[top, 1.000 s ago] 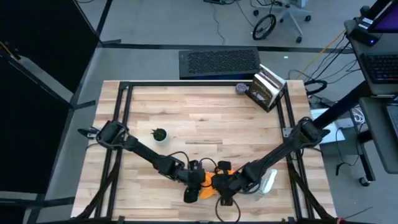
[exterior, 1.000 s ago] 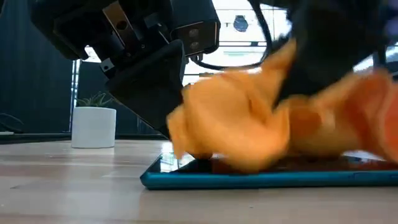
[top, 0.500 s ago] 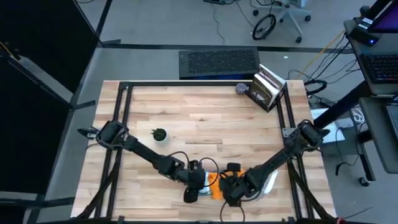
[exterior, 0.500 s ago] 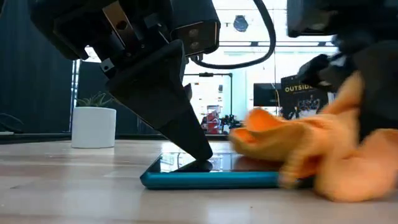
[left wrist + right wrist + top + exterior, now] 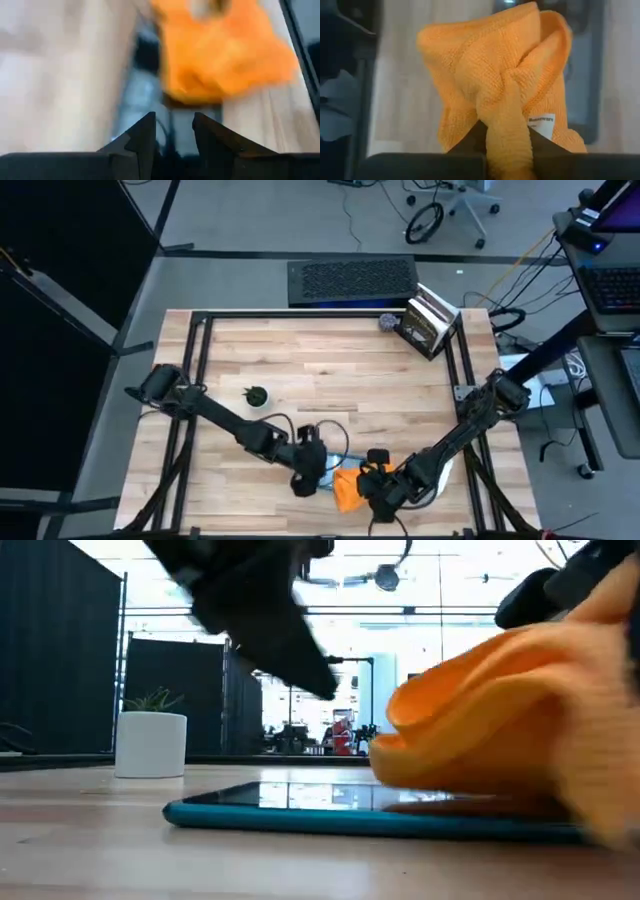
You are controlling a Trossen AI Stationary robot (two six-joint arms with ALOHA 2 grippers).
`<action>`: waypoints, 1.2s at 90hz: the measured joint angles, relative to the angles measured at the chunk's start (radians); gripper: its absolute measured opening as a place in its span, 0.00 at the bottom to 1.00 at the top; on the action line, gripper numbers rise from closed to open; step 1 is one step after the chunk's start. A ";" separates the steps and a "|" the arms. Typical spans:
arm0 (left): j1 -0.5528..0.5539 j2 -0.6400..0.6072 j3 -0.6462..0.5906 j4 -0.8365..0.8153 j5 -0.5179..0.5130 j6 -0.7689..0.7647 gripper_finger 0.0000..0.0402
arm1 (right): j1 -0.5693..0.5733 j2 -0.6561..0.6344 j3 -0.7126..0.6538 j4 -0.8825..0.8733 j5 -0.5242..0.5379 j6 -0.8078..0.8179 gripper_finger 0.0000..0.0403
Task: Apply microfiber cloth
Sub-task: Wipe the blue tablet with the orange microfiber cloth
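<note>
Your right claw point(image 5: 507, 150) is clamped on a bunched fold of the cloth point(image 5: 505, 85), pressing the wad onto the tablet point(image 5: 330, 815) near the front edge of the surface point(image 5: 330, 370). In the low view the cloth point(image 5: 500, 720) rests on the screen's right part, the left part bare. Your left claw point(image 5: 172, 132) hangs just above the tablet's other end, fingers a little apart and holding nothing.

The cloth looks light, soft and floppy: it will fold, drag and bunch instead of sliding as a flat pad, so keep your hold on the gathered middle and let loose edges trail. The label point(image 5: 541, 121) sits near your grip; keep it off the glass if you can. The tablet is thin and smooth, likely to skid under a sideways wipe, so press lightly
</note>
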 joint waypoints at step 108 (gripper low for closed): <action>-0.040 0.120 0.000 -0.009 0.142 -0.181 0.30 | -0.101 0.062 0.001 -0.121 0.068 -0.066 0.03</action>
